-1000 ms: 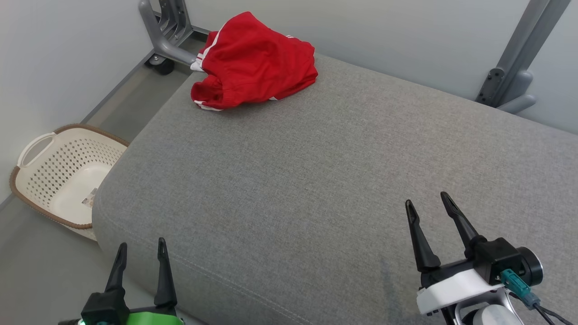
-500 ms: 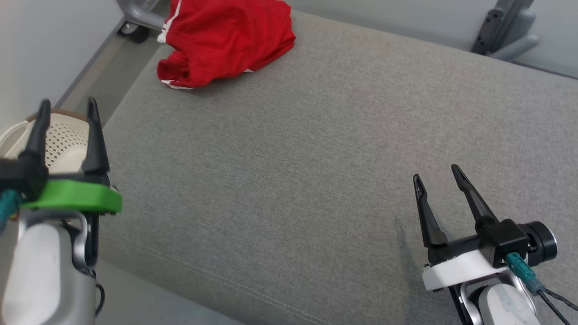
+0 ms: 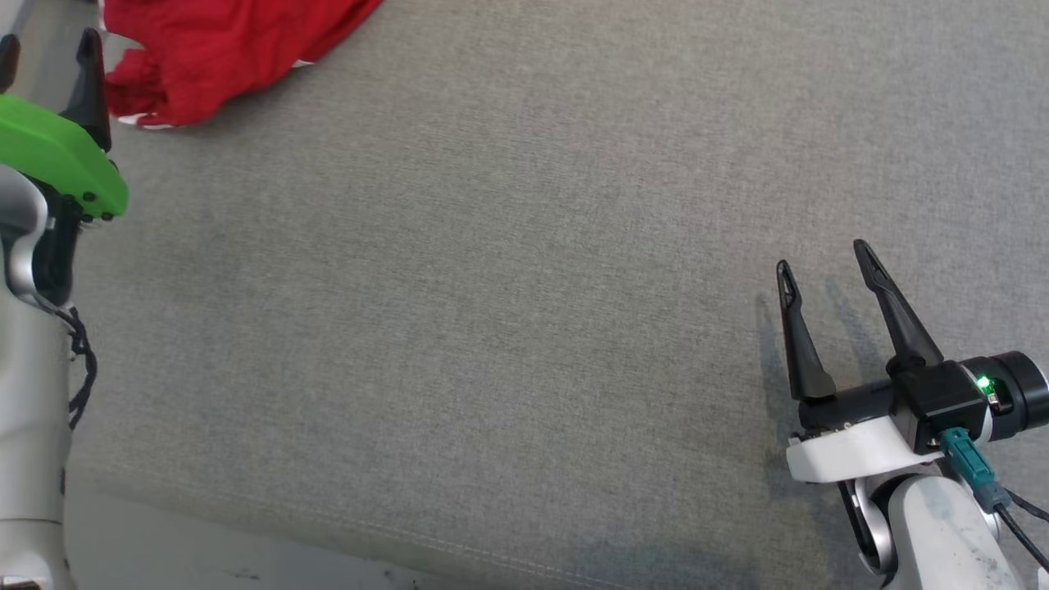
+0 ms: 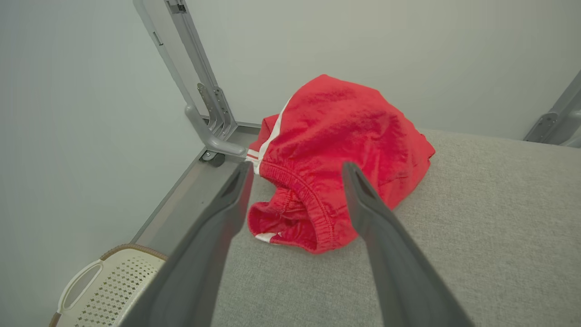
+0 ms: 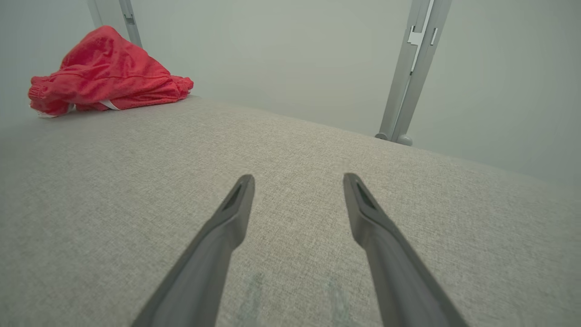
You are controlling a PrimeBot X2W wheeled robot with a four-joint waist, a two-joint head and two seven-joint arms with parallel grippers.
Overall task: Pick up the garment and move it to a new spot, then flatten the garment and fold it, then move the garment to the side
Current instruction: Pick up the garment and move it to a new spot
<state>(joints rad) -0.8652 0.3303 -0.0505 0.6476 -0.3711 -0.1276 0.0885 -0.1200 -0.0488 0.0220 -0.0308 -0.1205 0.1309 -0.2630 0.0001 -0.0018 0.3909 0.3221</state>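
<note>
The garment [image 3: 221, 49] is a crumpled pair of red shorts with white side stripes, lying at the far left corner of the grey cushioned surface [image 3: 492, 287]. My left gripper [image 3: 47, 49] is open and empty at the left edge of the head view, just short of the garment. In the left wrist view the garment [image 4: 336, 150] lies ahead between the spread fingers of the left gripper [image 4: 297, 165], elastic waistband facing me, not touched. My right gripper [image 3: 822, 256] stands open and empty low over the cushion at the near right. From the right gripper [image 5: 298, 177] the garment [image 5: 104, 72] is far off.
A white perforated basket [image 4: 104, 290] with a brown rim sits on the floor left of the cushion. A grey metal frame [image 4: 199, 100] on a wheel stands behind the garment by the wall. Another grey post [image 5: 408, 77] rises at the cushion's far right edge.
The head camera has tipped down and forward, so the whole picture shifted. My left arm has risen and reached forward along the cushion's left side toward the garment. Both grippers stay open.
</note>
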